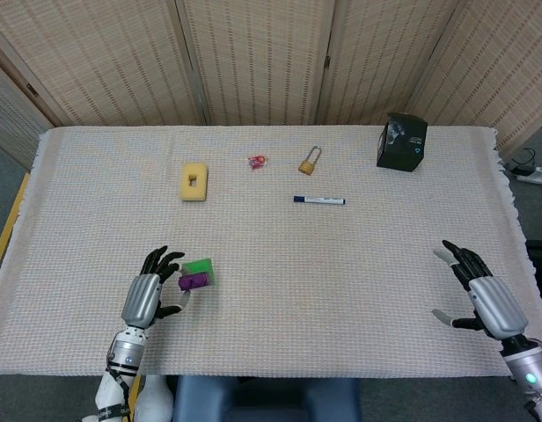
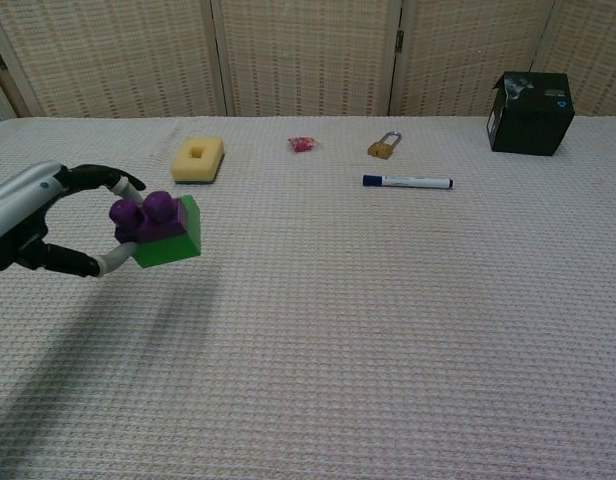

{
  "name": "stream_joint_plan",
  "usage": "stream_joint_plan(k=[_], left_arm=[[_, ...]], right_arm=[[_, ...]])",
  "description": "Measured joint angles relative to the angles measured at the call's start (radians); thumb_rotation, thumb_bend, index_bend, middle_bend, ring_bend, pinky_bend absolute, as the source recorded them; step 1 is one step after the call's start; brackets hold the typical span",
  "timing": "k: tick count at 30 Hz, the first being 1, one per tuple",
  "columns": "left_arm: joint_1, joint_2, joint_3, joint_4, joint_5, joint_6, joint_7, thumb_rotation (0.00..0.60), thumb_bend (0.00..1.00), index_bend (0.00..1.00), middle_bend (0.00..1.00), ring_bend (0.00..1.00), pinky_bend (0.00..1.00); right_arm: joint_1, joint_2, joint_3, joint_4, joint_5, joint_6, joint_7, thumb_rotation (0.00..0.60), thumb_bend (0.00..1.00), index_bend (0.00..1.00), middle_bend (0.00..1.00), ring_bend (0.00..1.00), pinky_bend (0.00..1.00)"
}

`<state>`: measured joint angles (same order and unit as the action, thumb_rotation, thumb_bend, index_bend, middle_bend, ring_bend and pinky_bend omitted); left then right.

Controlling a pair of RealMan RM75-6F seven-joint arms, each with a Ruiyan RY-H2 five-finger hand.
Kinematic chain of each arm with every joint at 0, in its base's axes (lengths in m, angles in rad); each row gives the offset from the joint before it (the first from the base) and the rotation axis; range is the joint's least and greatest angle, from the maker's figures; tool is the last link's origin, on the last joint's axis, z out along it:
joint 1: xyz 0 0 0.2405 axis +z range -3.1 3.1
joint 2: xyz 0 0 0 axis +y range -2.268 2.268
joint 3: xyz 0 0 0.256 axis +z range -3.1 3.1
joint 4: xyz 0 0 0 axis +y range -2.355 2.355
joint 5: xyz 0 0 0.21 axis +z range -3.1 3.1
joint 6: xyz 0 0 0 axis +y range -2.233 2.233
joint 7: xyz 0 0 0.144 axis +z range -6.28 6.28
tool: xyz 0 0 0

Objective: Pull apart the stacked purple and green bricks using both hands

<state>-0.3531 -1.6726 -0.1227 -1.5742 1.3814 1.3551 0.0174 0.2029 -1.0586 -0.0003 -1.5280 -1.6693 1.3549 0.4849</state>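
Two stacked plastic bricks, purple brick atop green brick, pinched and tilted above table in left hand. Right hand spread, empty, well apart. Pickup step; next, probably bring right hand across to grip.

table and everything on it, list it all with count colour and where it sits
table: one, covered in beige woven cloth, screens behind
purple brick: one, purple, stacked on the green brick, tilted
green brick: one, green, under the purple, off the cloth
sponge: one, yellow, far left
small wrapped item: one, red-pink, far middle
padlock: one, brass, beside it
marker: one, blue and white, centre
box: one, black, far right
left hand: grips the stacked bricks
right hand: empty, fingers apart, near right edge
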Motion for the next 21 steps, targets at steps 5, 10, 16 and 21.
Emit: stream_joint_plan(k=[5,10,16,21], left_arm=[[0.015,0.041,0.006,-0.081,0.021,0.006,-0.085,0.600,0.62,0.82,0.24,0.01,0.00],[0.022,0.078,0.006,-0.187,0.009,-0.014,-0.139,0.600,0.62,0.82,0.25,0.01,0.00],[0.016,0.144,-0.006,-0.335,-0.043,-0.065,-0.145,0.600,0.62,0.82,0.25,0.01,0.00],[0.008,0.148,-0.008,-0.370,-0.053,-0.076,-0.106,0.600,0.62,0.82,0.25,0.01,0.00]], right_arm=[[0.098,-0.064,-0.005,0.074,-0.044,-0.076,0.257,0.600,0.25,0.00,0.00,0.00,0.00],[0.216,-0.172,-0.008,0.173,-0.083,-0.142,0.545,0.600,0.25,0.00,0.00,0.00,0.00],[0.352,-0.351,-0.003,0.287,-0.105,-0.197,0.774,0.600,0.25,0.00,0.00,0.00,0.00],[0.430,-0.477,0.005,0.349,-0.101,-0.229,0.850,0.600,0.25,0.00,0.00,0.00,0.00]])
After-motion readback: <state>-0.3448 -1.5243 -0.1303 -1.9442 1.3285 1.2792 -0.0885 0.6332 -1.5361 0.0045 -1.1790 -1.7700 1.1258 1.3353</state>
